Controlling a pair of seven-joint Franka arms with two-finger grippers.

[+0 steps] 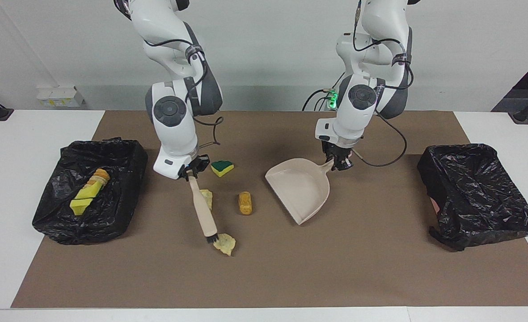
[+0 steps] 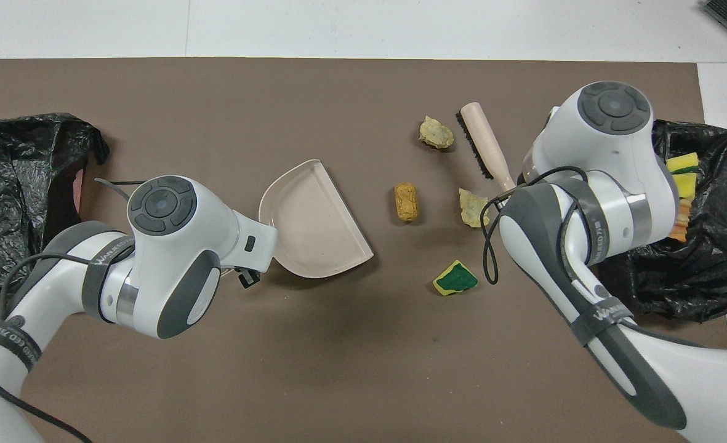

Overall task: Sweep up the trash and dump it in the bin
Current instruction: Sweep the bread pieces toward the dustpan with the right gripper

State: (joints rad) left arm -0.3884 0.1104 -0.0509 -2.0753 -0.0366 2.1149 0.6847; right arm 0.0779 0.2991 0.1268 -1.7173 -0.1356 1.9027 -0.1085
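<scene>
The brown mat (image 1: pixel 264 277) is taken as the landmark here. Closest to the robots on it, the yellow-and-green sponge wedge (image 1: pixel 221 168) is found lying loose. Just past that, the right gripper (image 1: pixel 191 171) is clamped shut on the handle of the beige brush (image 1: pixel 201 209), which is slanted down with the black bristles held in the air, clear of a pale crusty chunk (image 1: pixel 225 243), the farthest scrap out on the mat. A small yellowish scrap (image 1: pixel 207 197) is tucked right beside the brush handle, and an orange-brown bread chunk (image 1: pixel 245 202) is left between brush and dustpan. The beige dustpan (image 1: pixel 300 190) is pinched by its handle in the left gripper (image 1: pixel 338 162), with its open lip tipped toward the scraps. More sponge and bread pieces (image 1: pixel 88 189) are already sat in the black-lined bin (image 1: pixel 120 197) at the right arm's end of the mat. A second black-lined bin (image 1: pixel 478 197) is parked at the left arm's end.
</scene>
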